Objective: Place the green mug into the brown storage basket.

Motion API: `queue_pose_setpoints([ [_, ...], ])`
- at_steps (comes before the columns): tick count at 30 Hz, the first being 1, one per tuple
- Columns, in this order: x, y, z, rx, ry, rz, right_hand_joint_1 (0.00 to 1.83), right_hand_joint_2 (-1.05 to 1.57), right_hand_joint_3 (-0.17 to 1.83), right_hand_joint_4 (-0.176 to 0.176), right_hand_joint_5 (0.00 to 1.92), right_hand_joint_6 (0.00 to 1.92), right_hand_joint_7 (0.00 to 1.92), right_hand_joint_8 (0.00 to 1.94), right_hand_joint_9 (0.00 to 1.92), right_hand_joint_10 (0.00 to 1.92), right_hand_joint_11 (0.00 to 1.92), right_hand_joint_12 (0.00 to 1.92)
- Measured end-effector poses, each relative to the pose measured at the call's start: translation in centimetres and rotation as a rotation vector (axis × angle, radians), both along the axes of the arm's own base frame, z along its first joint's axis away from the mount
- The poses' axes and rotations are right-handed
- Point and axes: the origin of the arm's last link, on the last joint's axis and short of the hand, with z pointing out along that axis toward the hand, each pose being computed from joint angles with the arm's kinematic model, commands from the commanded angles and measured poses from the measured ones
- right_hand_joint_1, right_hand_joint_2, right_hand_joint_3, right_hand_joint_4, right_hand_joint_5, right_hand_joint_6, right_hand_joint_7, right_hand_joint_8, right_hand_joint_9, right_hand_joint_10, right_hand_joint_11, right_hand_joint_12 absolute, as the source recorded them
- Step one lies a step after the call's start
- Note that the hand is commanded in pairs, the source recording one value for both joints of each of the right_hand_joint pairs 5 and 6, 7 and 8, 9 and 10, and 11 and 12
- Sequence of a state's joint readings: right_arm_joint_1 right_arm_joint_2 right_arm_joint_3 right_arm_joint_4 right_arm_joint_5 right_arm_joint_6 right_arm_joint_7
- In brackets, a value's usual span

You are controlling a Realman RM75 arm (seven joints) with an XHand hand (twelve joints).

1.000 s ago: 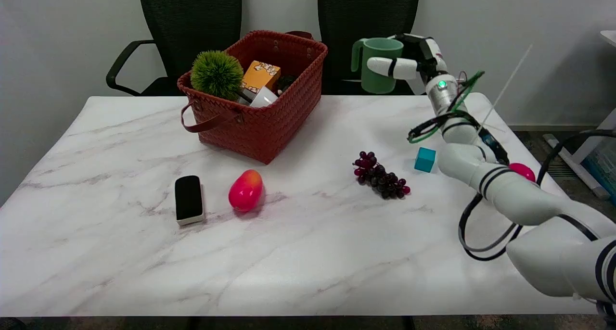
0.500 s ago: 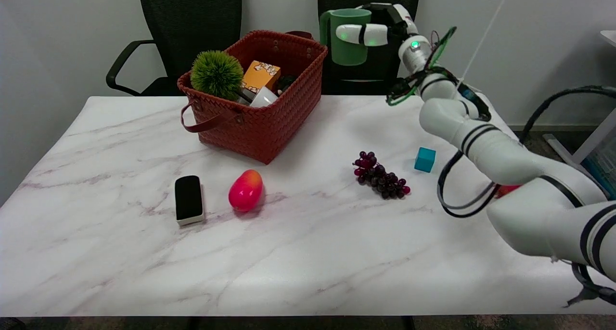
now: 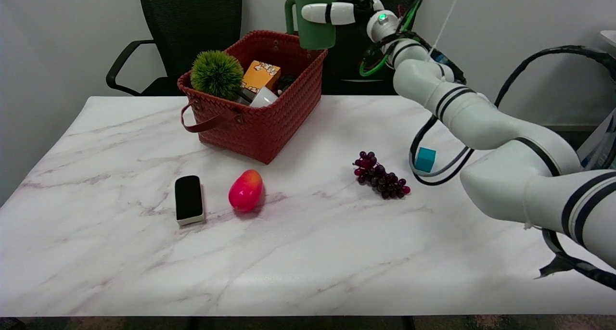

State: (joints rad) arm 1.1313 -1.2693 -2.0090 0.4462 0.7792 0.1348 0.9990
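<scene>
My right hand (image 3: pixel 344 7) grips the green mug (image 3: pixel 313 29) high in the air, fingers wrapped around its right side and the handle facing left. The mug hangs upright just above the far right corner of the brown woven storage basket (image 3: pixel 269 123), whose bottom edge sits on the table's far middle. Inside the basket lie a spiky green ball (image 3: pixel 216 74), an orange box (image 3: pixel 260 75) and a white object (image 3: pixel 263 97). The mug's lower edge is close over the basket's rim, apart from it.
On the marble table (image 3: pixel 288 253) lie a black-and-white eraser (image 3: pixel 188 199), a red-orange mango (image 3: pixel 246 190), a bunch of dark grapes (image 3: pixel 381 175) and a teal cube (image 3: pixel 425 159). Two black chairs stand behind the table. My arm spans the right side.
My right hand has carried the green mug up and to the left, from beside the table's far right edge to just over the basket's right corner.
</scene>
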Motion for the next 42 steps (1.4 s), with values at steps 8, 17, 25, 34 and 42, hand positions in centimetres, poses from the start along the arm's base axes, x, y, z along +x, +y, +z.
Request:
queue_pose_setpoints([
  [8,0.9,-1.0,-2.5,0.046,-0.030,-0.037,1.24,1.16,0.48,0.000,0.88,0.88,1.25,1.25,1.28,1.28,1.08,1.08],
  [17,0.4,-1.5,-4.5,0.087,-0.065,-0.091,1.23,1.16,0.48,0.000,0.87,0.87,1.25,1.25,1.28,1.28,1.08,1.08],
  [25,-0.6,-1.7,-6.2,0.120,-0.083,-0.147,1.23,1.17,0.48,0.000,0.88,0.88,1.24,1.24,1.28,1.28,1.07,1.07],
  [34,-1.1,-1.9,-7.9,0.150,-0.088,-0.192,1.23,1.18,0.49,0.000,0.88,0.88,1.24,1.24,1.26,1.26,1.06,1.06],
  [42,-1.3,-2.1,-8.6,0.161,-0.096,-0.219,1.22,1.19,0.49,0.000,0.88,0.88,1.24,1.24,1.26,1.26,1.05,1.05],
])
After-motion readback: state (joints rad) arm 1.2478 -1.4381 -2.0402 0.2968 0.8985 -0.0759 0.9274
